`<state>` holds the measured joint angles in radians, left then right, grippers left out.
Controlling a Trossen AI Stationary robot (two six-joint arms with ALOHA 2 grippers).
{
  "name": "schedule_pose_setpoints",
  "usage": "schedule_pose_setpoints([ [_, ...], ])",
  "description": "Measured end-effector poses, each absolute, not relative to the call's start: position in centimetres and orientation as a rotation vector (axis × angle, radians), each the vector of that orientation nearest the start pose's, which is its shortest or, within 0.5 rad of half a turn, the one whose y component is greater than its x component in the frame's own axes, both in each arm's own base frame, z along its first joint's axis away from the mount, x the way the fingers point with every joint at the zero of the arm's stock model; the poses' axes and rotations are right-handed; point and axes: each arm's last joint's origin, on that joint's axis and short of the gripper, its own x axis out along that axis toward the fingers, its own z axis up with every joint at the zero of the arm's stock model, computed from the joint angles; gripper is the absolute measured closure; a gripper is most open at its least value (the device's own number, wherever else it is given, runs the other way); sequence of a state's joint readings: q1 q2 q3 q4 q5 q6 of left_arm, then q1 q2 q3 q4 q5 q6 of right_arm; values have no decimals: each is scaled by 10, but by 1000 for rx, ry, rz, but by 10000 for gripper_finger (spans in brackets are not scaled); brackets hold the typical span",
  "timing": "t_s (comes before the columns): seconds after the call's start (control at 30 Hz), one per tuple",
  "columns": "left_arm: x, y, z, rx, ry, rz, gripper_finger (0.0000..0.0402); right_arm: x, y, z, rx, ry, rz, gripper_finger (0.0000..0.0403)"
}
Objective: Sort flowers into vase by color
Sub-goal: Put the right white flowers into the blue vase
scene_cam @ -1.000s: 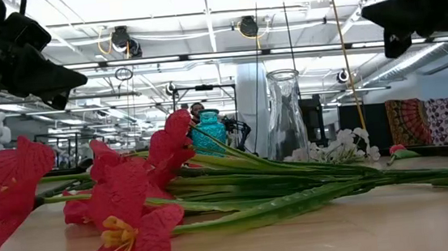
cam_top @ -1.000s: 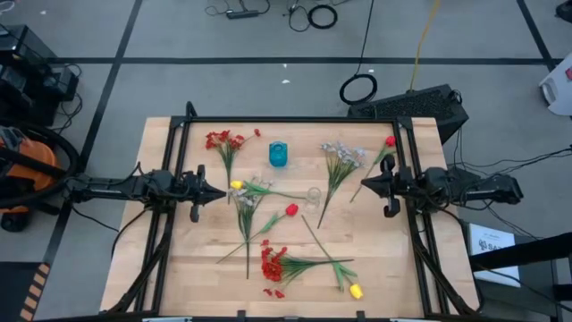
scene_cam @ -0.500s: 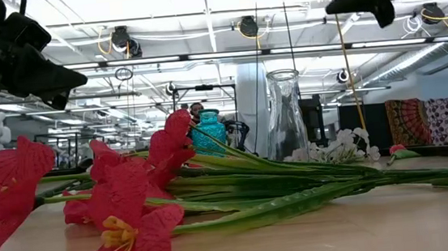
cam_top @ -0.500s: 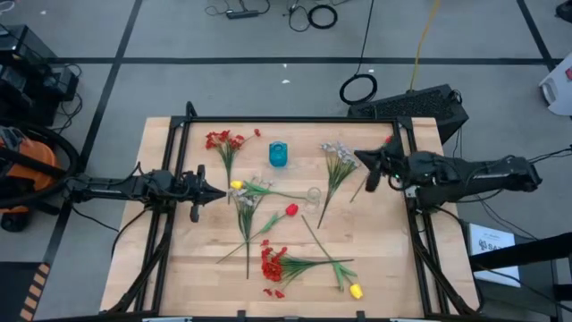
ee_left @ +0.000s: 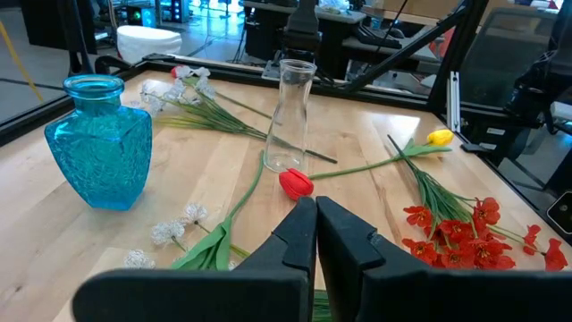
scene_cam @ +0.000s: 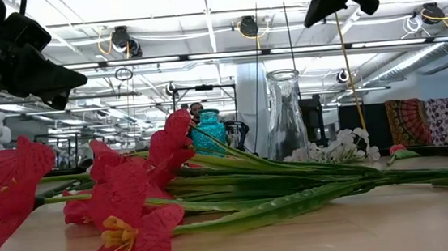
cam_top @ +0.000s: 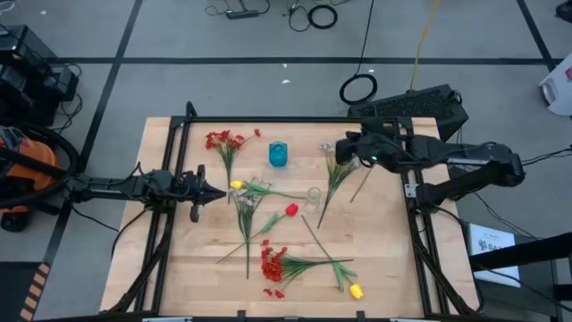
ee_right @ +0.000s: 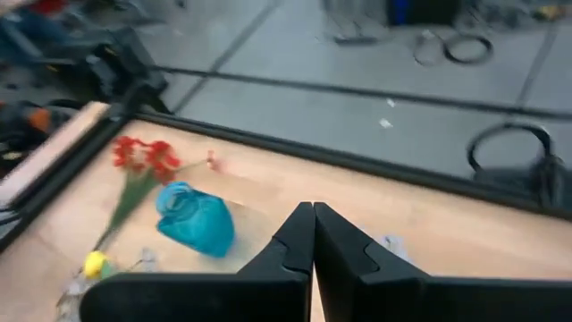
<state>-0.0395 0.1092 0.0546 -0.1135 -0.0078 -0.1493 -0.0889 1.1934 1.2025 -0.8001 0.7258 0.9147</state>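
Observation:
Flowers lie flat on the wooden table: a red cluster (cam_top: 223,140), a white spray (cam_top: 342,163), a red tulip (cam_top: 291,210), a yellow tulip (cam_top: 237,185), a second white spray (cam_top: 246,206), another red cluster (cam_top: 273,264) and a yellow tulip (cam_top: 356,291). A blue vase (cam_top: 279,154) and a clear glass vase (cam_top: 313,194) stand upright. My right gripper (cam_top: 340,149) hovers shut above the far white spray's blossoms, touching nothing. My left gripper (cam_top: 222,192) waits shut beside the yellow tulip (ee_left: 440,137).
A black metal frame (cam_top: 286,119) runs along the table's edges. The right arm (cam_top: 429,159) reaches across the far right corner, above a loose green stem (cam_top: 362,183). Bare wood shows at the near left (cam_top: 179,259) and near right (cam_top: 393,259).
My right gripper has swung from the table's right edge toward the left and the far edge, turning as it went, and now hangs over the far white spray. It stayed shut. The flowers and vases have not moved.

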Motion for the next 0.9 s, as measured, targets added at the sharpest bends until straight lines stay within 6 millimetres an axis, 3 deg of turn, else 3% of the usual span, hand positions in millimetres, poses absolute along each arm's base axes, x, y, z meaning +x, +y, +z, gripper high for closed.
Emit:
schedule_pose_setpoints([
  [0.17,101,-4,163,-145,170,-19,384,245,-66,341,700,407,-1113,403],
  [0.4,101,-4,163,-145,170,-19,384,261,-96,310,898,515,-1181,387],
  [0.67,101,-4,163,-145,170,-19,384,277,-110,278,1010,696,-1159,309],
  [0.9,101,-4,163,-145,170,-19,384,273,-112,255,1088,890,-1265,217],
])
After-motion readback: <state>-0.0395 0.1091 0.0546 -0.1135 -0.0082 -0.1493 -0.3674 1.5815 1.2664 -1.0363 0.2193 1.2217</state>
